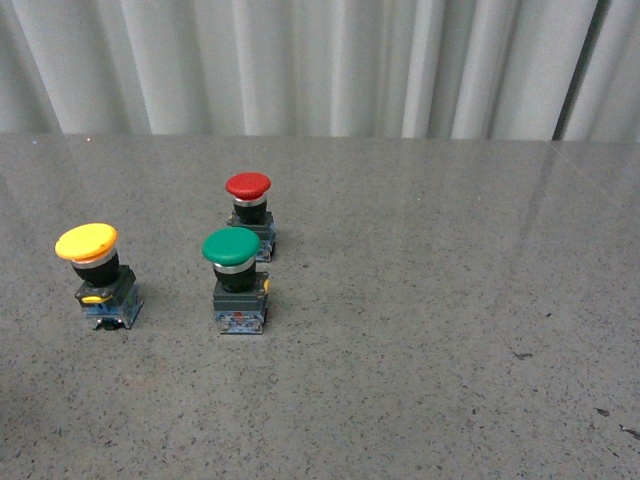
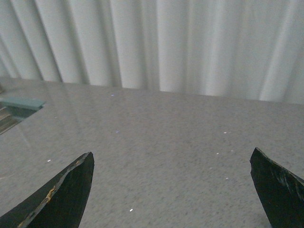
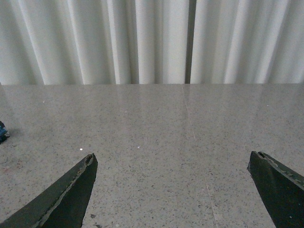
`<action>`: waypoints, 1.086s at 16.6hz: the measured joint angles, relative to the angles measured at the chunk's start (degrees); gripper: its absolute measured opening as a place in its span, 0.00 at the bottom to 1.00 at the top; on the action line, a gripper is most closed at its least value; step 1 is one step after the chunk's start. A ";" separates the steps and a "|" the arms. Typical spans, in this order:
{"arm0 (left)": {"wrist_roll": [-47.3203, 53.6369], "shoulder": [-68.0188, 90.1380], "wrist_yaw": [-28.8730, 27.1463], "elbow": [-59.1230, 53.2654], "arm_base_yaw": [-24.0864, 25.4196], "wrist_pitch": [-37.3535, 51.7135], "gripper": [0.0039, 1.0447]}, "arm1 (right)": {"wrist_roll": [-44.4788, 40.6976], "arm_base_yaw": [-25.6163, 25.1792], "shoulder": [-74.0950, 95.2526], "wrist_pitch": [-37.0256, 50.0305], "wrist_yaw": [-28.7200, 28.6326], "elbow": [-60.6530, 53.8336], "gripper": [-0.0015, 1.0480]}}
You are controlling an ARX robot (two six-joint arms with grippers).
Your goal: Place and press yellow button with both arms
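The yellow button (image 1: 90, 262) stands on the grey table at the left of the front view, leaning a little, its yellow cap on a black body and blue-grey base. Only a dark bit of my left arm shows in the front view, at the lower left edge. My left gripper (image 2: 172, 164) is open and empty over bare table; only its two black fingertips (image 2: 71, 190) show. My right gripper (image 3: 172, 164) is open and empty too, with its fingertips (image 3: 71, 192) wide apart over the table. The yellow button is not in either wrist view.
A green-capped button (image 1: 236, 280) stands right of the yellow one, and a red-capped button (image 1: 250, 212) just behind it. A white curtain (image 1: 320, 60) hangs along the table's far edge. A blue-grey object (image 3: 2, 132) peeks in at the right wrist view's edge.
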 joint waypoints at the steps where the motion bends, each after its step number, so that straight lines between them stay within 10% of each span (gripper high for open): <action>1: 1.46 7.04 2.12 3.28 -0.57 2.19 0.94 | 0.00 0.00 0.00 0.02 0.00 0.00 0.94; 9: -0.83 37.66 13.92 21.97 -7.13 -4.28 0.94 | 0.00 0.00 0.00 0.02 0.00 0.00 0.94; 18: -5.16 44.13 13.09 18.80 -9.94 -2.25 0.94 | 0.00 0.00 0.00 0.02 0.00 0.00 0.94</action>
